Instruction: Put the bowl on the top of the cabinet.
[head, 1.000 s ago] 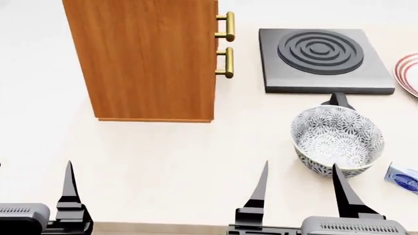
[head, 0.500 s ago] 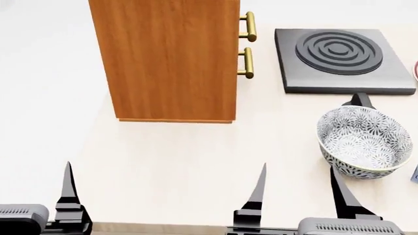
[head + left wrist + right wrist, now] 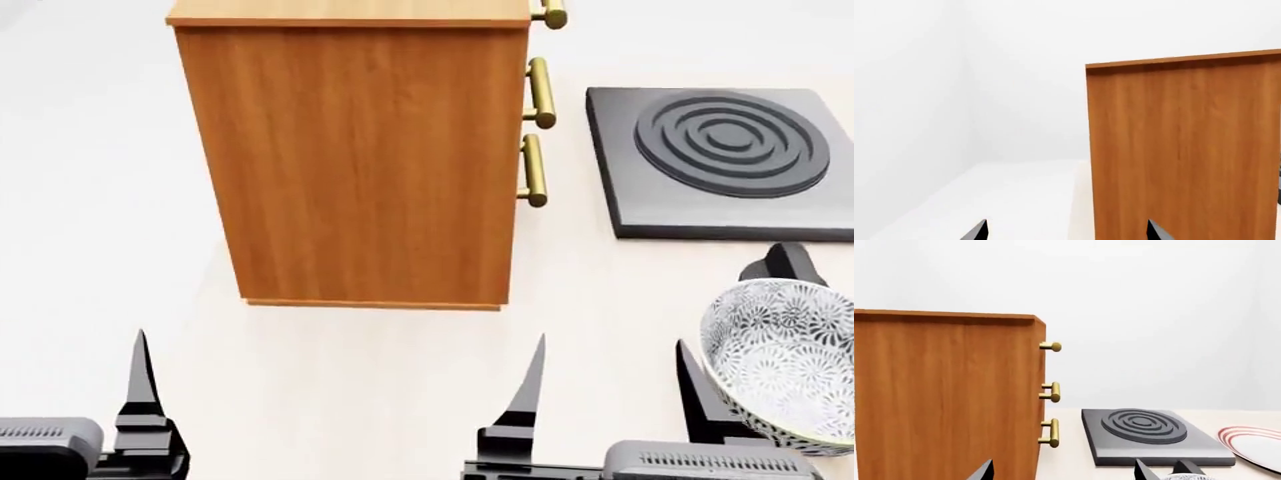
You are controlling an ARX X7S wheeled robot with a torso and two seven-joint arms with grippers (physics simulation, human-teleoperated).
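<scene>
Since the robot has moved closer, the cabinet (image 3: 354, 160) now shows its top edge and the bowl (image 3: 785, 362) has slid to the right border, untouched on the counter; both grippers, left (image 3: 134, 400) and right (image 3: 607, 395), hang spread and empty, so grasping remains

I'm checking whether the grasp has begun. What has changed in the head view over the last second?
Only the view moved: the cabinet, the stove plate and the bowl all slid right and down, so the cabinet's top edge now shows. Nothing was grasped. Both end effectors, left and right, stayed open and empty at the bottom edge.
</scene>
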